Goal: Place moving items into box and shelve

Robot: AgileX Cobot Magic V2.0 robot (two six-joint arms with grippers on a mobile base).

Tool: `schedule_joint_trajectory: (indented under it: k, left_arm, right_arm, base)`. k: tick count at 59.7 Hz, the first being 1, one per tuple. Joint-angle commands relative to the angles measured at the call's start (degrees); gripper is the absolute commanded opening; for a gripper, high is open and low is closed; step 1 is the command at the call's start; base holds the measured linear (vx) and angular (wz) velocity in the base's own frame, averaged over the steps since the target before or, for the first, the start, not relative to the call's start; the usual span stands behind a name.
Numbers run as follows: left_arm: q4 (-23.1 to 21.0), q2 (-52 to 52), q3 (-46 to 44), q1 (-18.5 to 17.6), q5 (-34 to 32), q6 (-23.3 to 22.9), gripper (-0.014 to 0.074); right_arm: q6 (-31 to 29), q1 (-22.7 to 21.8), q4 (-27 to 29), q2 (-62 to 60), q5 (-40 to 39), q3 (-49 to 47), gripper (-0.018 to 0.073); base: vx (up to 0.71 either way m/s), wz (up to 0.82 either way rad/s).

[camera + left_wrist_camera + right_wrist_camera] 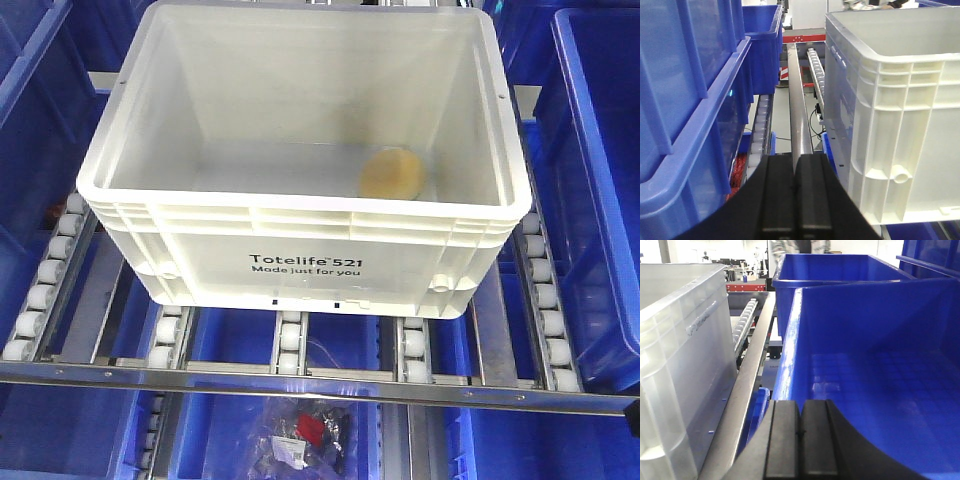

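Note:
The white ribbed box (300,255), printed "Totelife 521", sits on the roller shelf. One yellow-orange egg-shaped moving item (392,173) lies on its floor at the right. A reddish-brown item shows beside the rollers left of the box. In the left wrist view my left gripper (796,165) is shut and empty, just outside the box's left wall (890,125), over a steel rail. In the right wrist view my right gripper (800,410) is shut and empty, between the box's right wall (680,370) and a blue bin (875,370). Neither gripper appears in the front view.
Blue bins flank the box: one at the left (685,110), one at the right (600,180). White rollers (290,340) and steel rails (300,380) carry the box. A bag of small parts (300,440) lies in a lower bin.

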Motion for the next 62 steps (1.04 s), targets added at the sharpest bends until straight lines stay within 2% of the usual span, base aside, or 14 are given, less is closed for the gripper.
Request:
schedule_joint_trajectory:
  k: [1,62]
  left_arm:
    - [-0.34,-0.44,1.18,-0.1,-4.47,-0.44,-0.0006]
    - [-0.34,-0.44,1.18,-0.1,-4.41,-0.44,-0.0006]
  right_arm:
    - [-0.45,-0.44,-0.12,-1.41,-4.91,0.34,-0.0006]
    - [-0.45,-0.44,-0.12,-1.41,-4.91,0.34,-0.0006]
  base:
    - [0.0,0.0]
    - [0.0,0.0]
